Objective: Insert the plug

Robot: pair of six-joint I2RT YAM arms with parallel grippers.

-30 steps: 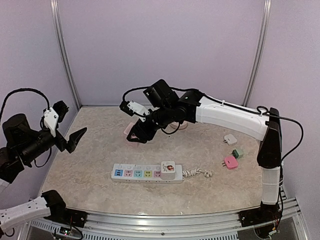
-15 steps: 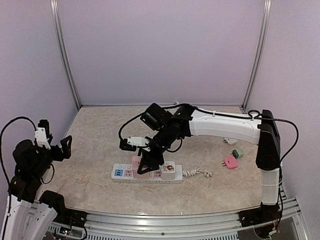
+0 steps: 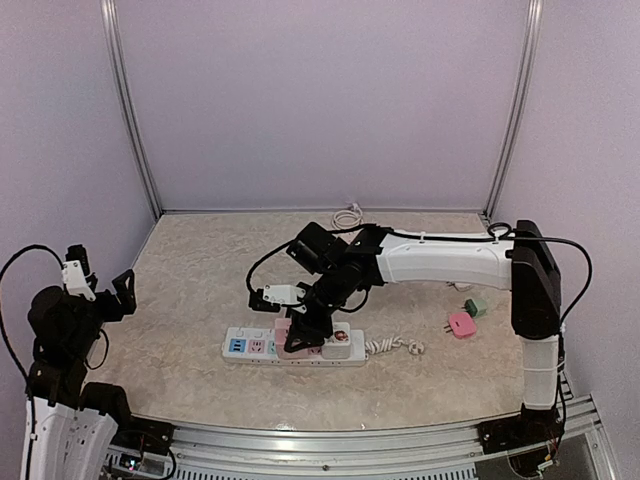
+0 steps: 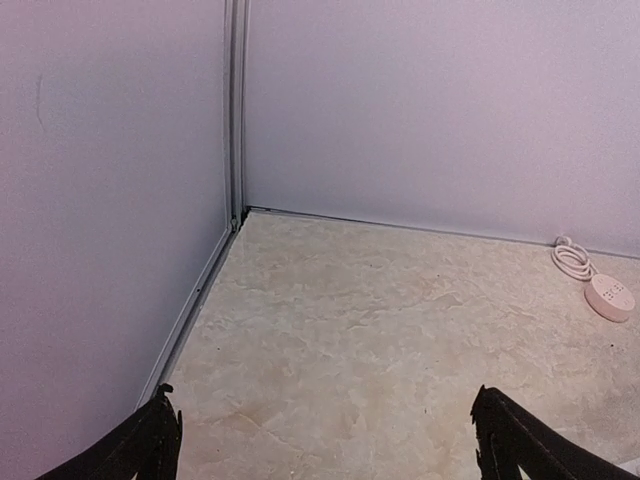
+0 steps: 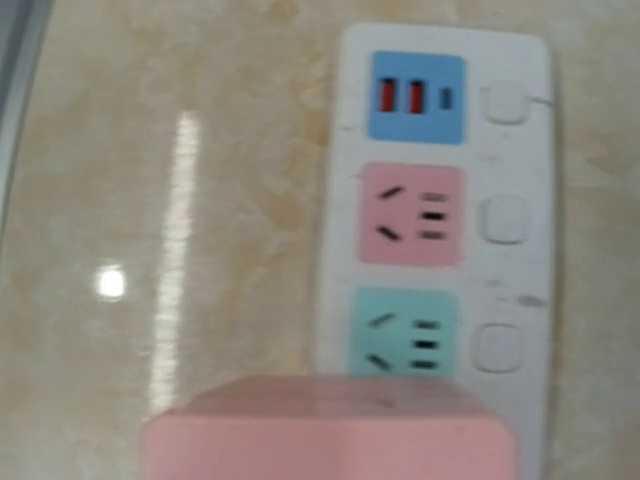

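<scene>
A: Which step is this?
B: Lining up. The right gripper (image 3: 303, 330), clamped on the plug (image 5: 330, 430), hovers over the strip (image 3: 245, 346).
A: Next?
B: Probably centre it over the yellow socket, then press down. The left gripper (image 4: 325, 445) is parked far left, jaws apart.

L end effector (image 3: 100, 275) wide open — R end effector (image 3: 300, 337) clamped, low.

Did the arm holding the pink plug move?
Yes. The right end effector and its pink square plug came down and nearer, over the long white power strip.

plug (image 5: 330, 435) over power strip (image 3: 240, 347), spare plugs (image 3: 461, 323) right
</scene>
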